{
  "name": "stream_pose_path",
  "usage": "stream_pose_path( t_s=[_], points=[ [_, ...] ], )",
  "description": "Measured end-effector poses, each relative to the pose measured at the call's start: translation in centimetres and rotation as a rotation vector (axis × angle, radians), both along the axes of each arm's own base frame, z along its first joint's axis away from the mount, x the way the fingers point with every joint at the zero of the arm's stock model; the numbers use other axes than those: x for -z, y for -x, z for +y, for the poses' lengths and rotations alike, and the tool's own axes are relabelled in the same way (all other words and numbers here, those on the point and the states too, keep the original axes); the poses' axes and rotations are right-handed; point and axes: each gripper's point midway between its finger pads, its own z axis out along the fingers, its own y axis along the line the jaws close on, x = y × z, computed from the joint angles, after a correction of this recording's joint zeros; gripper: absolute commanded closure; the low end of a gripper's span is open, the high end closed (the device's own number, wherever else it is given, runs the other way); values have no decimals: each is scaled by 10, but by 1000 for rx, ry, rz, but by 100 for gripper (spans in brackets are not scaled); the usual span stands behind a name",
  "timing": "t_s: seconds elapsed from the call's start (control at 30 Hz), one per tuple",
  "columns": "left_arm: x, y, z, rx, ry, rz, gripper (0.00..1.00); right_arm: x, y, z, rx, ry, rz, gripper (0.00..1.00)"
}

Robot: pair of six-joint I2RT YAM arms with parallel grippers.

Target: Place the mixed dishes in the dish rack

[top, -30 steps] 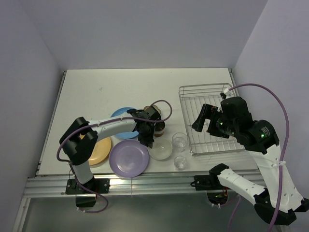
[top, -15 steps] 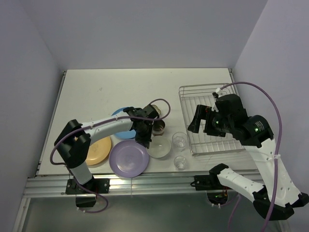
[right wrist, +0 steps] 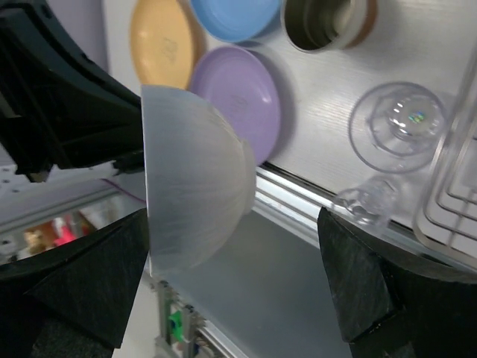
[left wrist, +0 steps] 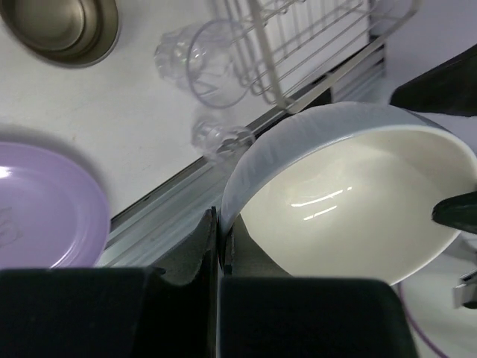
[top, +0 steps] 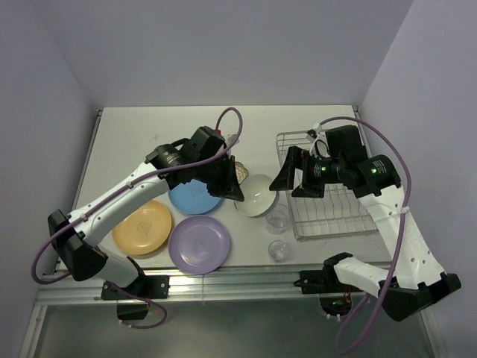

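Note:
My left gripper (top: 237, 186) is shut on the rim of the white bowl (top: 257, 195) and holds it tilted above the table, just left of the dish rack (top: 332, 212). In the left wrist view the fingers (left wrist: 201, 246) pinch the bowl's rim (left wrist: 358, 201). My right gripper (top: 287, 183) is open beside the bowl. In the right wrist view the bowl (right wrist: 194, 186) hangs between its spread fingers (right wrist: 74, 283). The blue plate (top: 195, 198), the orange-yellow plate (top: 143, 227) and the purple plate (top: 199, 244) lie flat. Two clear glasses (top: 278, 218) (top: 277, 250) stand near the rack's front left corner. The brown cup (left wrist: 63, 30) (right wrist: 328, 22) stands on the table. The floral bowl is partly hidden behind my left gripper.
The rack (left wrist: 313, 37) stands at the table's right side, next to the right wall. The table's front edge rail (top: 223, 280) runs just past the purple plate and the nearer glass. The left arm's cable (top: 223, 123) loops above the table's middle.
My left arm has lifted the white bowl off the table and swung it up and right toward the rack. My right gripper has moved left to meet it.

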Motion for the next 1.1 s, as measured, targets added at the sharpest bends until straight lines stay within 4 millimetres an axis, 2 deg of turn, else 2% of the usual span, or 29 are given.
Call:
stream_pose_path(
  t_s=[0.23, 0.37, 0.53, 0.67, 0.77, 0.8, 0.87, 0.97, 1.0, 1.03, 1.1],
  points=[
    [-24, -14, -16, -34, 143, 13, 100, -25, -5, 20, -53, -178, 2, 3],
    [-29, -15, -23, -34, 184, 23, 100, -27, -4, 24, -61, -232, 9, 4],
    [-32, -17, -26, -39, 206, 26, 100, -18, -2, 27, -49, -273, 54, 14],
    [-32, -18, -25, -45, 206, 29, 100, -22, -4, 30, -44, -302, 53, 23],
    [-34, -20, -26, -43, 215, 20, 100, -24, -6, 29, -25, -311, 45, 47],
    [-34, -20, -26, -44, 216, 20, 100, -24, -6, 30, -23, -312, 44, 72],
    [-34, -21, -26, -45, 217, 19, 100, -24, -7, 29, -19, -313, 41, 100],
    [-34, -23, -26, -47, 219, 16, 99, -24, -10, 29, -11, -310, 34, 100],
    [-34, -23, -26, -47, 219, 15, 94, -24, -10, 29, -9, -309, 30, 100],
    [-33, -25, -26, -48, 220, 14, 84, -24, -11, 29, -7, -307, 28, 100],
    [-32, -27, -27, -45, 222, 17, 73, -23, -13, 28, 2, -301, 23, 100]
  ],
)
